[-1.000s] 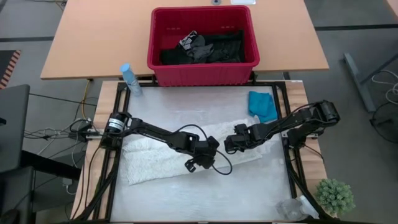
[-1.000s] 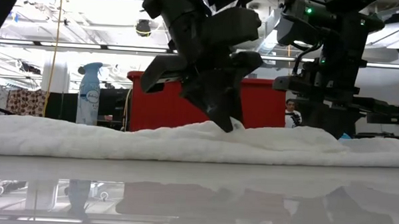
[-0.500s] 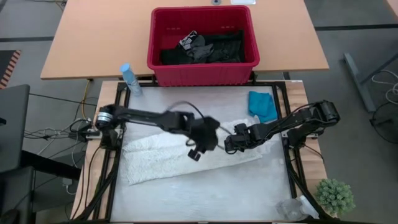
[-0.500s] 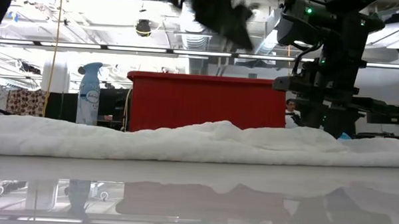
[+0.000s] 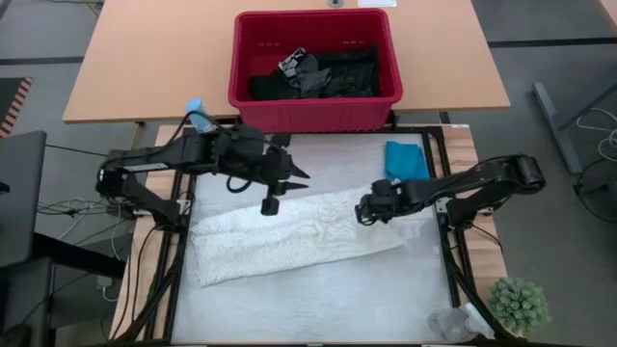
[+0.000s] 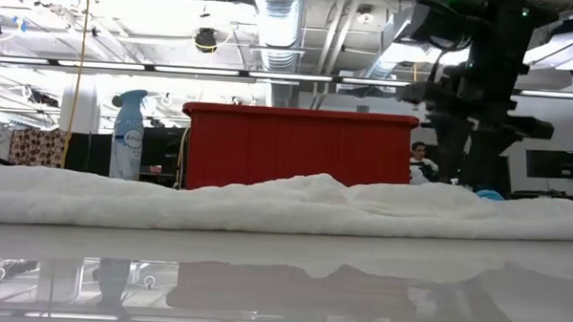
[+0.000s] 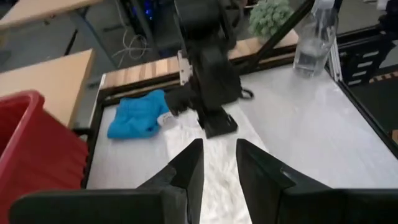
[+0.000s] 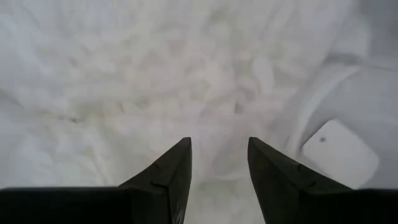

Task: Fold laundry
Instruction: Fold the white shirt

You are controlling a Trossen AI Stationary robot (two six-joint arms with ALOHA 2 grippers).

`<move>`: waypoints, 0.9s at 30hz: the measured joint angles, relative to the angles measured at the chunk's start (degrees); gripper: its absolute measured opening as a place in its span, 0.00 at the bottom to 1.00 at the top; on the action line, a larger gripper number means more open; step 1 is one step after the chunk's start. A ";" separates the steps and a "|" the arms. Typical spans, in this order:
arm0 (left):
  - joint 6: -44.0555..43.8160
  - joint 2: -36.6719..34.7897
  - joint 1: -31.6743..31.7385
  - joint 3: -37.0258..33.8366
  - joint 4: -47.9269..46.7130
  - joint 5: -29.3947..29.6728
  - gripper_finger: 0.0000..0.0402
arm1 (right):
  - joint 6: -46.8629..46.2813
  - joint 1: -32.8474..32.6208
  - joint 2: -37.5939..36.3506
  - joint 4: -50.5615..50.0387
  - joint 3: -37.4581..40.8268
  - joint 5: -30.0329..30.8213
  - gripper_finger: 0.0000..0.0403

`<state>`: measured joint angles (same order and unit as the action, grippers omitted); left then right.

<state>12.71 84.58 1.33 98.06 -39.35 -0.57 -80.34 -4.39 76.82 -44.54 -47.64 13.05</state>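
The white lacy-textured garment (image 5: pixel 289 236) lies as a long, rumpled strip slanting across the glossy white table (image 5: pixel 318 299), with the small teal garment (image 5: pixel 409 162) near the far right edge. The right gripper (image 5: pixel 364 209) hangs just above the strip's right end, jaws parted, holding nothing. The left gripper (image 5: pixel 289 180) is raised near the red slotted basket (image 5: pixel 313 106), jaws narrowly parted and empty.

L pincer (image 5: pixel 281 179) raised, parted; R pincer (image 5: pixel 363 210) low, parted.

A white, lacy-textured soft garment (image 5: pixel 289 236) lies on the glossy white table (image 5: pixel 318 299). The small folded cloth (image 5: pixel 409 162) is teal (brighter blue from the left wrist). The slotted plastic basket (image 5: pixel 313 101) is red, with black clothes (image 5: pixel 328 75) inside.
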 joint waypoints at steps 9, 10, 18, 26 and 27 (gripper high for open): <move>-1.00 -3.71 -0.05 -0.09 -0.50 -7.21 0.11 | 22.11 -8.63 -7.38 22.36 0.66 15.81 0.44; -0.98 -4.71 -0.02 -0.09 -0.07 -6.97 0.09 | 24.85 -10.23 -7.17 26.53 1.36 17.41 0.43; 0.09 -16.48 0.00 -0.13 8.46 -5.03 0.01 | 25.40 -13.57 -0.92 43.13 8.80 18.33 0.36; -5.88 -33.74 0.02 -21.30 22.11 6.41 0.00 | 25.33 -15.95 6.35 43.79 8.92 17.89 0.30; -7.95 -36.18 0.00 -26.12 25.55 8.09 0.00 | 25.29 -16.28 7.44 43.79 8.92 17.52 0.30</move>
<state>4.76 48.40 1.33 71.95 -13.79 7.53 -55.05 -20.67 84.26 -0.75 -38.72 30.57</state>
